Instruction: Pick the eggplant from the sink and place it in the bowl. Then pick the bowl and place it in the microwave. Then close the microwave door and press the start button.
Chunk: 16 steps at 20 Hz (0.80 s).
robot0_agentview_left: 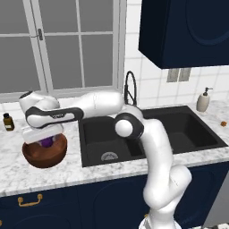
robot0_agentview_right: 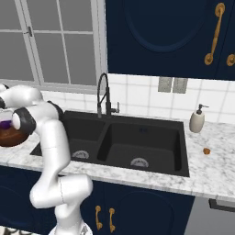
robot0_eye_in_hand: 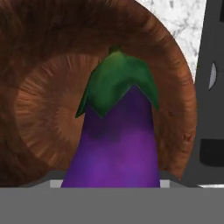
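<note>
The reddish-brown wooden bowl [robot0_agentview_left: 44,157] [robot0_agentview_right: 11,137] stands on the marble counter left of the black sink [robot0_agentview_left: 179,129] [robot0_agentview_right: 151,137]. My gripper [robot0_agentview_left: 44,139] points down into the bowl, shut on the purple eggplant [robot0_agentview_left: 46,143] [robot0_agentview_right: 4,124]. In the hand view the eggplant [robot0_eye_in_hand: 113,144] with its green cap hangs close before the camera, over the bowl's inside [robot0_eye_in_hand: 39,109]; the grey gripper fingers show across the bottom. Whether the eggplant touches the bowl's floor I cannot tell. The microwave and its door are out of view.
A black arched faucet [robot0_agentview_left: 130,87] [robot0_agentview_right: 103,94] rises behind the sink. A soap dispenser [robot0_agentview_left: 203,100] [robot0_agentview_right: 197,119] and a small orange item [robot0_agentview_left: 222,123] [robot0_agentview_right: 207,150] lie right of the sink. A brown bottle [robot0_agentview_left: 8,121] stands behind the bowl. A navy upper cabinet [robot0_agentview_left: 183,31] hangs above.
</note>
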{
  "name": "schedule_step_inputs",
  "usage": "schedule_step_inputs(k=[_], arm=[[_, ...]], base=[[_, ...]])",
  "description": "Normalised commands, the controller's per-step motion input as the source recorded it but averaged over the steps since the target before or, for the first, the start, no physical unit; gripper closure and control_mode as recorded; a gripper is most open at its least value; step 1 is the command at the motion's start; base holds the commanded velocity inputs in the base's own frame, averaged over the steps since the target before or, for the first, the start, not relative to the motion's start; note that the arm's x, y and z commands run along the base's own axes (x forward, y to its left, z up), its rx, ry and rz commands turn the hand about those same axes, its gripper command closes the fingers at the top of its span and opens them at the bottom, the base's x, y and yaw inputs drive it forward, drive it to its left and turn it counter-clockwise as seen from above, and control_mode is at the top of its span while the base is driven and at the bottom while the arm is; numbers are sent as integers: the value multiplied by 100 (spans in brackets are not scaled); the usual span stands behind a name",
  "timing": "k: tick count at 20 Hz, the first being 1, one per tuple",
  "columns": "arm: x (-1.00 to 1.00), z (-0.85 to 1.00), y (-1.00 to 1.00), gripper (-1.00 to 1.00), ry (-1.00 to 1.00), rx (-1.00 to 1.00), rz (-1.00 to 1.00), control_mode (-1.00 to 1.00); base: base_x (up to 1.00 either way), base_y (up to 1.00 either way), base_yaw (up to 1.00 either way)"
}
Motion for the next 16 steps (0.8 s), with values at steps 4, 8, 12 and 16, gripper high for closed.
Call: schedule_step_inputs(k=[4,8,12,16], arm=[[0,-46,0,100,0,0,-3,-100],[0,-53,0,100,0,0,-2,-100],[3,-57,0,100,0,0,-2,-100],[31,-38,0,-100,1,0,-7,-100]], base=[[0,0,0],[0,0,0],[0,0,0],[0,0,0]])
